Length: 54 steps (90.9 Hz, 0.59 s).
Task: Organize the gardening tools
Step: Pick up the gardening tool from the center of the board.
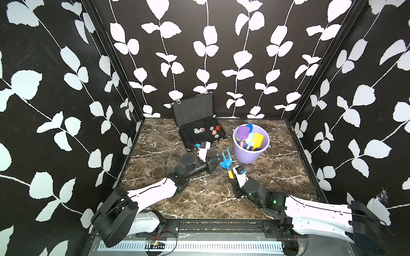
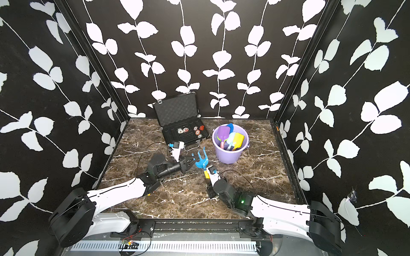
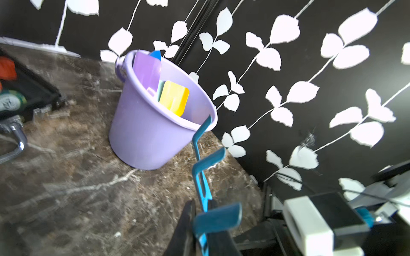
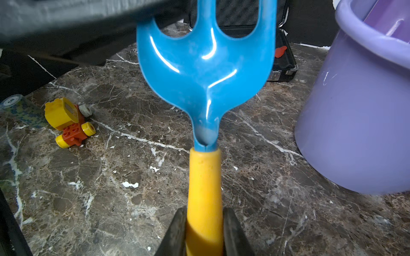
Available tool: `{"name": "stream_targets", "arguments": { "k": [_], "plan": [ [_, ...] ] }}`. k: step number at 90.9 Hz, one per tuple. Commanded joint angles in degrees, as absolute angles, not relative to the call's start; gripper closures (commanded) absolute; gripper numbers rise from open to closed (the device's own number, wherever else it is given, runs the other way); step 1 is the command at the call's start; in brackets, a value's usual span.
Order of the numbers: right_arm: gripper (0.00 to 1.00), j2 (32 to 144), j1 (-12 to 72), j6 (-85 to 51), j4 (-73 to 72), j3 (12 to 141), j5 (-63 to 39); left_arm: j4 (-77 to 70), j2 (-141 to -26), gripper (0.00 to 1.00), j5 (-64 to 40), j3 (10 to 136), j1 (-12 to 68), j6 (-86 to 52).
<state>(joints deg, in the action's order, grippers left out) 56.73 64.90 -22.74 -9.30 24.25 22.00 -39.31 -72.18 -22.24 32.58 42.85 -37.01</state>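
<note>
Gleaming blue three-pronged rake (image 4: 205, 66), yellow-handled

The blue claw rake (image 1: 225, 160) is positioned just below frame centre, over the marble worktop (image 1: 199, 199), prongs toward the top of the frame. The left hand (image 1: 218, 157) enters from the left, fingertips meeting on the leftmost prong. The yellow handle (image 1: 230, 174) runs into the right hand (image 1: 232, 180); its jaws are closed on the handle. Immediately right of the rake stands the purple bucket (image 1: 246, 155), containing a purple spade (image 1: 242, 133) and a yellow spade (image 1: 258, 139). Upper centre: open black case (image 1: 193, 110) holding round chips (image 1: 214, 132).
</note>
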Motion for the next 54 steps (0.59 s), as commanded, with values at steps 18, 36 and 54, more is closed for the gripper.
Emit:
{"name": "stream_targets", "arguments": {
  "k": [18,36,54],
  "plan": [
    [0.91,54.5,65.4,-23.9,-9.4,23.9,23.9,-38.2,-71.6,1.0,-24.0,35.1,42.6,-31.0],
    [0.48,51.5,65.4,-24.4,-6.1,23.9,25.8,-38.9,-70.8,1.0,-24.0,36.5,42.6,-25.3],
    [0.1,46.8,65.4,-27.0,-1.9,22.0,30.7,-36.3,-70.4,1.0,-22.0,42.4,42.8,-18.2]
  ]
}}
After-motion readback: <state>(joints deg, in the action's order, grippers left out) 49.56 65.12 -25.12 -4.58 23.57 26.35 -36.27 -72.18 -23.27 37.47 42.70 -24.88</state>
